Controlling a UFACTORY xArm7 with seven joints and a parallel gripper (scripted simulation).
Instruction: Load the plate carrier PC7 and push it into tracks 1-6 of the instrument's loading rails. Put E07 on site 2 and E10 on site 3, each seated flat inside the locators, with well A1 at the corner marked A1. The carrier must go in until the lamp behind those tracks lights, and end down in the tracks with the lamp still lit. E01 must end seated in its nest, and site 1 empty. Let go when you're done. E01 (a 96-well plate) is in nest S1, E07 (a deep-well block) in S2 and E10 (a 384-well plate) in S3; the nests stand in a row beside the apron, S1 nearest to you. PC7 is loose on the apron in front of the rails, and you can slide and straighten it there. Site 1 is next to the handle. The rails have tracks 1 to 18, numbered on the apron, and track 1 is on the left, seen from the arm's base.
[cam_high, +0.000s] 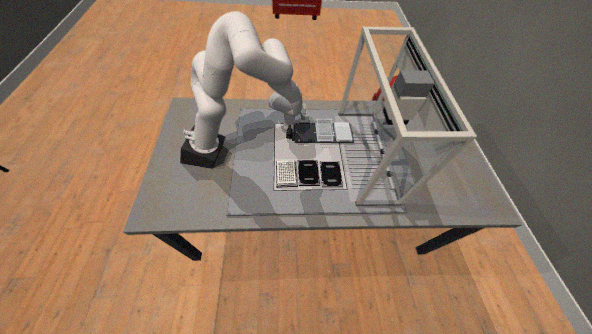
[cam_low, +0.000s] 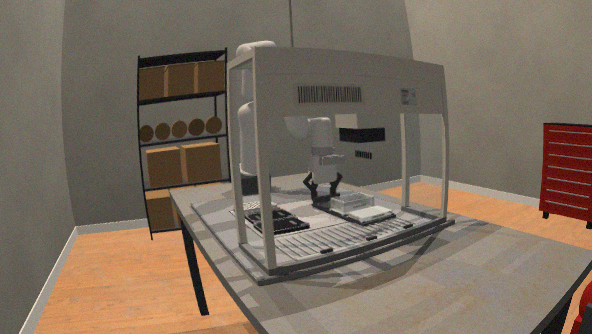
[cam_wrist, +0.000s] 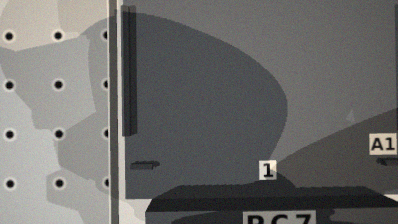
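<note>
The plate carrier PC7 (cam_high: 314, 132) lies on the apron in front of the rails. Its site 1 (cam_high: 304, 132) next to the handle is dark and empty. The deep-well block E07 (cam_high: 325, 130) sits on site 2 and the flat 384-well plate E10 (cam_high: 343, 131) on site 3. My gripper (cam_low: 322, 192) is low over the carrier's handle end, with the handle between the fingers. The wrist view shows the empty site 1 (cam_wrist: 210, 100), its "1" label (cam_wrist: 268, 170), the A1 mark (cam_wrist: 382, 144) and the handle with the PC7 label (cam_wrist: 280, 218). E01 (cam_high: 286, 173) sits in nest S1.
Nests S2 (cam_high: 308, 172) and S3 (cam_high: 331, 173) stand empty beside E01. The loading rails (cam_high: 365, 160) lie under the instrument's frame (cam_high: 410, 115), whose posts stand on both sides of the rails. A perforated plate (cam_wrist: 30, 100) lies left of the carrier in the wrist view.
</note>
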